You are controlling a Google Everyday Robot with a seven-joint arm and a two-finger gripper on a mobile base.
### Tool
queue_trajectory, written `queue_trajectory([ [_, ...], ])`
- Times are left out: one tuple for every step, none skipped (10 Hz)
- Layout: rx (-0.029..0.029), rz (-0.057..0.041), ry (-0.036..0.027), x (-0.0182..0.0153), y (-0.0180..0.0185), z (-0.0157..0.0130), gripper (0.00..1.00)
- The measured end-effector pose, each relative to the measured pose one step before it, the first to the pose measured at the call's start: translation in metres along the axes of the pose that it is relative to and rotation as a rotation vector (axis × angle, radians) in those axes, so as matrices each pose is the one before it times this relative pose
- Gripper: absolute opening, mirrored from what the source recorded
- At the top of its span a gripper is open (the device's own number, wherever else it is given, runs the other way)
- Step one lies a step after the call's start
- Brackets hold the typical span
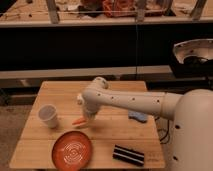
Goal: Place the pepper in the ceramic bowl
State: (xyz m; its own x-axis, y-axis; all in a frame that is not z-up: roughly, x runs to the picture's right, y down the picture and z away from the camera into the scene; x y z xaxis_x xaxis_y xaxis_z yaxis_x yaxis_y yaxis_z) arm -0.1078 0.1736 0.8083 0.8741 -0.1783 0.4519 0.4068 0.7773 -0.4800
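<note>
The pepper [78,121], small, slim and orange, hangs at the tip of my gripper [86,118] just above the wooden table [115,137], left of centre. The gripper points down from the white arm that reaches in from the right, and it is shut on the pepper's right end. The ceramic bowl [72,149], orange-red with white rings inside, sits on the table near the front edge. It lies below and a little left of the pepper and is apart from it.
A translucent white cup [48,116] stands left of the pepper. A white object [80,98] lies behind the arm. A blue object [137,116] lies at centre right. A black ribbed block [128,155] lies at front right.
</note>
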Motion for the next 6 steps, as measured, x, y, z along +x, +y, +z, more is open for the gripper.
queue_trajectory([
  [-0.00436, -0.00942, 0.00078, -0.00693, 0.00675, 0.00306, 0.00],
  [-0.00330, -0.01230, 0.00141, -0.00632, 0.00399, -0.00137, 0.00],
  [-0.00332, -0.00870, 0.00067, -0.00524, 0.00352, -0.00474, 0.00],
  [-0.00436, -0.00773, 0.00087, -0.00480, 0.00438, -0.00539, 0.00],
  [-0.00059, -0.00824, 0.00055, -0.00568, 0.00391, -0.00484, 0.00],
  [-0.00431, -0.00045, -0.00064, -0.00108, 0.00460, 0.00031, 0.00],
])
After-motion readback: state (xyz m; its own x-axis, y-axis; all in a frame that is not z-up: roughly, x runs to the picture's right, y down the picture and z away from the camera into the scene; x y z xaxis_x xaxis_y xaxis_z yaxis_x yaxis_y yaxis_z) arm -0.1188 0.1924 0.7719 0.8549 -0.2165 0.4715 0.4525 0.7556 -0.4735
